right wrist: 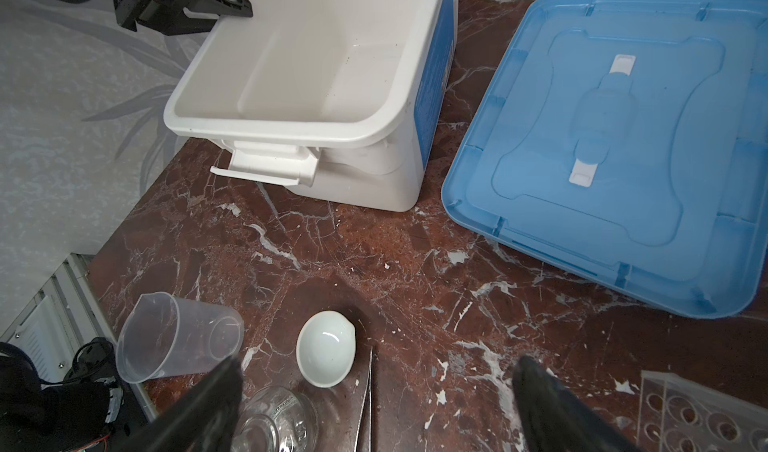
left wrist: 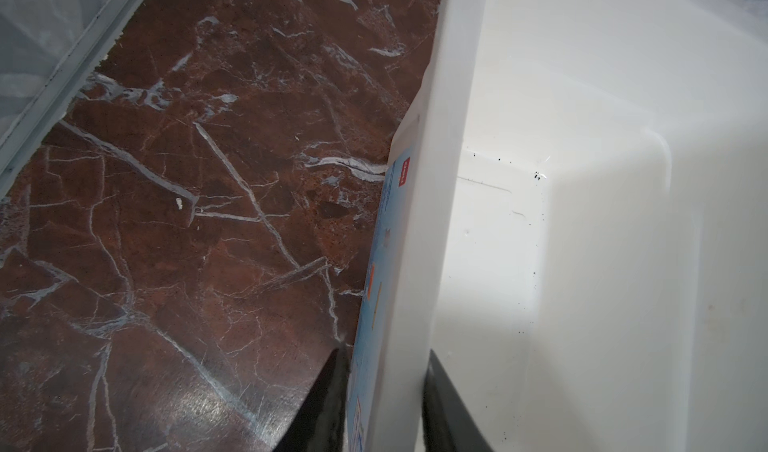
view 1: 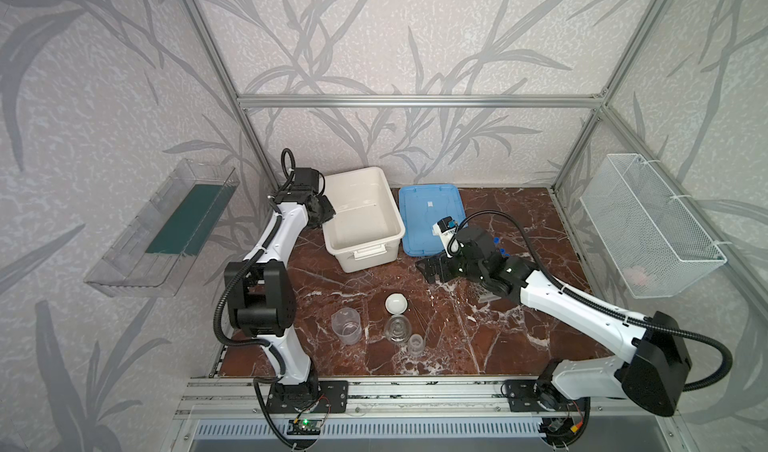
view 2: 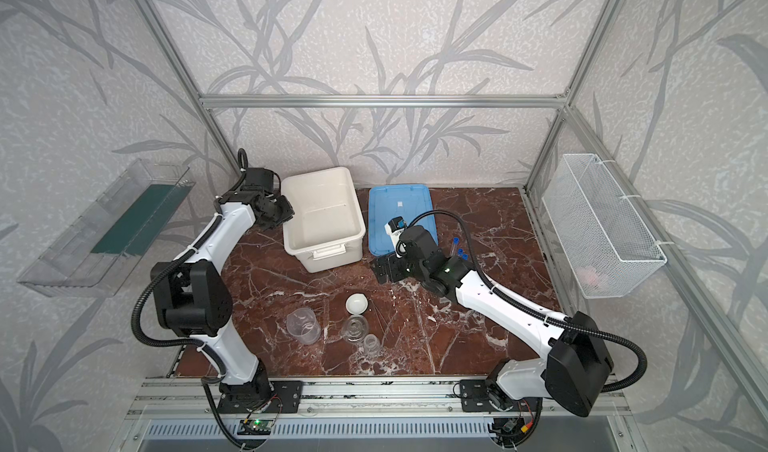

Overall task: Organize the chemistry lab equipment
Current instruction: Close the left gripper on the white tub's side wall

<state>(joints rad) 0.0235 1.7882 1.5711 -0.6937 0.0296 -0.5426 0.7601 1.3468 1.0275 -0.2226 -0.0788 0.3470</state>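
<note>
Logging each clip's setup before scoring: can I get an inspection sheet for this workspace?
Surface: red-brown marble tabletop, no spills seen.
Job's things: clear plastic beaker, small round white dish, clear glass flask and small clear beaker grouped near the front; blue-capped test tubes and clear holed rack half hidden under the right arm.
Clutter: metal tweezers beside the dish; big white plastic box open, its blue lid flat beside it.
Grippers: left gripper clamps the box's wall; right gripper open, empty.
Cables: black corrugated hoses loop off both arms, unsnagged.
Surroundings: clear wall bin, white wire basket.
</note>
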